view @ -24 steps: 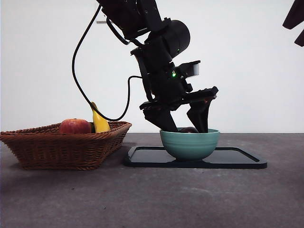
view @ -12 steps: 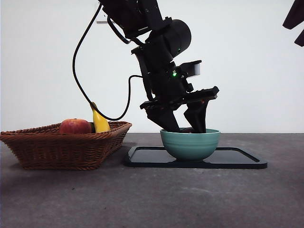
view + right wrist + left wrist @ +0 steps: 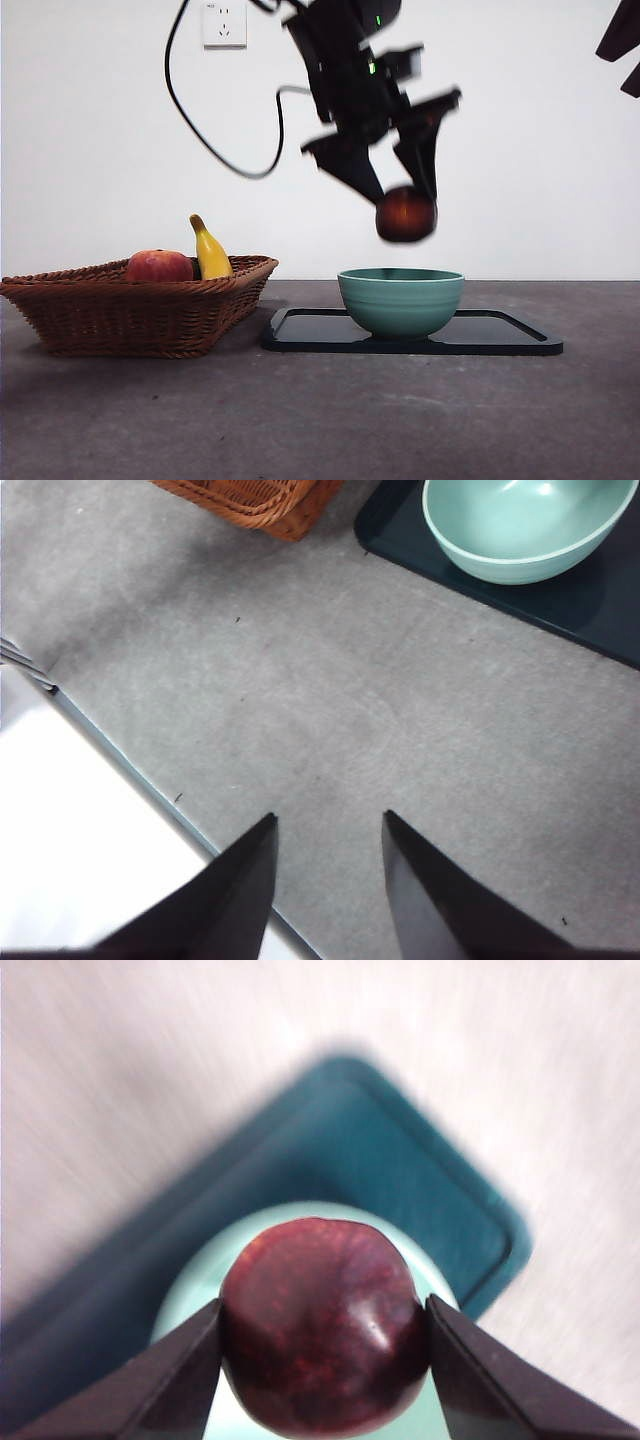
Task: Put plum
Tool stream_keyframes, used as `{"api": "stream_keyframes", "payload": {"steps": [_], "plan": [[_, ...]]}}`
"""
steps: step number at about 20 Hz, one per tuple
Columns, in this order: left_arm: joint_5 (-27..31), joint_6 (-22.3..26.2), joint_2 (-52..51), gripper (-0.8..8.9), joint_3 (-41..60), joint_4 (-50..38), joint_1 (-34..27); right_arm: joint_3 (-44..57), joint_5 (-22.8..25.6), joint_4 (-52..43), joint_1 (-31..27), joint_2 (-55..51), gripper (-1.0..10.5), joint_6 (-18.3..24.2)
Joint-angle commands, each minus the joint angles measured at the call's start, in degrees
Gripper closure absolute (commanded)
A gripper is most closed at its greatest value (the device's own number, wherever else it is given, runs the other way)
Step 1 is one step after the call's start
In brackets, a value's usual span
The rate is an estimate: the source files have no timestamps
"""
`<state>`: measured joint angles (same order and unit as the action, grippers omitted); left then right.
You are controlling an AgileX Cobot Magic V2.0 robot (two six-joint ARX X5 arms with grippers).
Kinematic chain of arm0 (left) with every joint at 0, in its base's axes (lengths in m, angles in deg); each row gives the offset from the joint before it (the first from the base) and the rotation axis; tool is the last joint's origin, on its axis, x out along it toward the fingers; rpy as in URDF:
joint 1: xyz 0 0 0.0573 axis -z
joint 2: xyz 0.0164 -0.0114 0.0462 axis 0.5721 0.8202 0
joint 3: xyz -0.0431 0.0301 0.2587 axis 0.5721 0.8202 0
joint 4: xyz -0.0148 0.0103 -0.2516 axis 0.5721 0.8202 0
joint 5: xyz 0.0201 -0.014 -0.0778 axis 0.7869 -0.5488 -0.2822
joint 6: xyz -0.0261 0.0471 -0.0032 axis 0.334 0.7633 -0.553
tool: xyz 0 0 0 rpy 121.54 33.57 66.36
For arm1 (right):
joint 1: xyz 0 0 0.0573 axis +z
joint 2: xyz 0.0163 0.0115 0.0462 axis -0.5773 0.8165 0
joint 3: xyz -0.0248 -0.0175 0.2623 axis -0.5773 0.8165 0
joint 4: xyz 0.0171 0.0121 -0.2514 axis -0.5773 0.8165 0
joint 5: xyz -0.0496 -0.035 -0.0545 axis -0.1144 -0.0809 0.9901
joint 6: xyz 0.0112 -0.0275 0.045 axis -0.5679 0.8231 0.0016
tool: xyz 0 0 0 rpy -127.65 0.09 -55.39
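Gripping the round, glossy plum (image 3: 322, 1328), left fingers (image 3: 180, 1380) above the smooth ceramic bowl (image 3: 400, 298).

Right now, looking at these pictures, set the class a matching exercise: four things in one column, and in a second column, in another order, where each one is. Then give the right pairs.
Things
1. dark maroon plum
2. yellow banana
3. pale green ceramic bowl
4. flat black tray

Places
A. lying flat on the grey table
B. standing on the tray
C. held in the air by the left gripper, above the bowl
D. in the woven wicker basket, beside the red apple

Pairs: 1-C, 2-D, 3-B, 4-A
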<state>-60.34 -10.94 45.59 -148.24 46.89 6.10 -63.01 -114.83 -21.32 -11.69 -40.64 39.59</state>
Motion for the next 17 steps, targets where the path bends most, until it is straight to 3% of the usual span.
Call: {"api": "stream_keyframes", "payload": {"steps": [1,8,17], "plan": [[0.0,0.6,0.8,6.01,-7.2,3.1,-0.9,-0.4,0.1,-0.3,0.3,-0.8,7.8,0.7],[0.0,-0.2,-11.5,6.01,-10.1,7.6,-5.5,-0.4,0.4,-0.3,0.2,-3.6,7.8,0.4],[0.0,1.4,-31.3,6.01,-9.6,24.1,-12.9,-0.4,0.4,-0.4,0.2,-3.6,7.8,0.7]]}}
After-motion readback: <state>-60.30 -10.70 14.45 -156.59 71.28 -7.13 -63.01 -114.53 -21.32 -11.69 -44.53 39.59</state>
